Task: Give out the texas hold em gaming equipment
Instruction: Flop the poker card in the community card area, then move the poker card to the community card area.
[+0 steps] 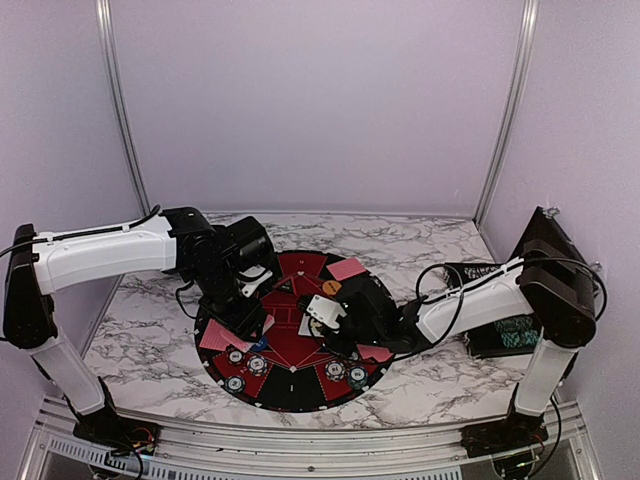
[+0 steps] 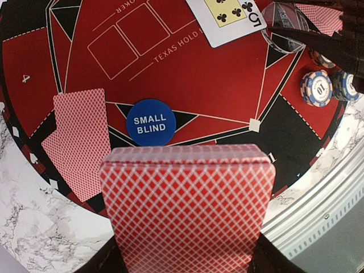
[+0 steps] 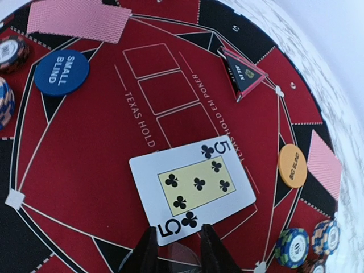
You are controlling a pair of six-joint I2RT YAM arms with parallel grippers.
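Note:
My left gripper is shut on a deck of red-backed playing cards, held over the near-left part of the round black-and-red mat. My right gripper stands open over the mat's middle. A face-up five of clubs lies on the red field, its near edge between the parted fingertips. A blue "small blind" disc and an orange "big blind" disc lie on the mat. Face-down card pairs sit at the seats, and striped poker chips stand near the rim.
A small dark triangular marker sits on the mat's far side. The black box-shaped case lies on the marble table beside the right arm. A metal rail runs along the near edge.

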